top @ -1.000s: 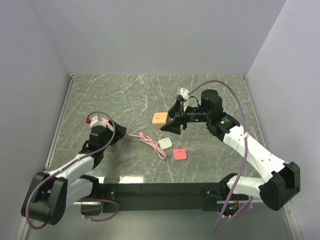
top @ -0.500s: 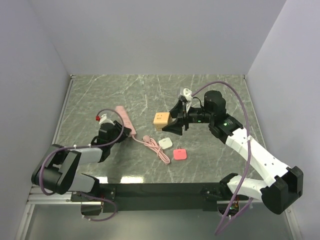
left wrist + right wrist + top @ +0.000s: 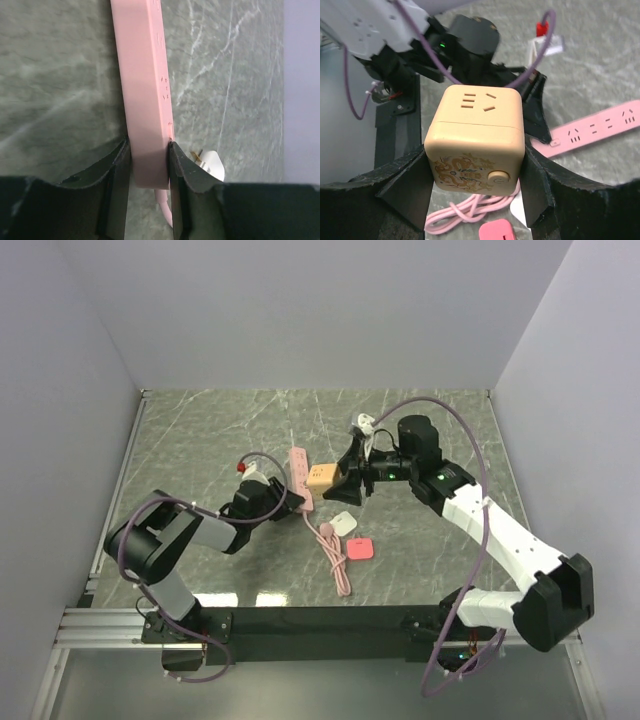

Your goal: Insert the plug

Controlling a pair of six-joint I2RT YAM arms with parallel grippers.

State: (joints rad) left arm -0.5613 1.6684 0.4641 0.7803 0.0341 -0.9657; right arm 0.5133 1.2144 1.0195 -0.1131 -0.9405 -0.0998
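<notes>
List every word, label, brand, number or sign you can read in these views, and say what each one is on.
No word, brand or number is readable in any view.
On the tan cube: a gold ornamental pattern on the lower front, with no letters made out.
On the cube's round button: any mark is too small to read.
On the power strip: small marks along its face, too blurred to read.

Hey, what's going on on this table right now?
The left gripper is shut on one end of the pink power strip. The right gripper holds the tan cube close beside the strip. The coral plug lies flat on the table nearby, with neither gripper on it.
</notes>
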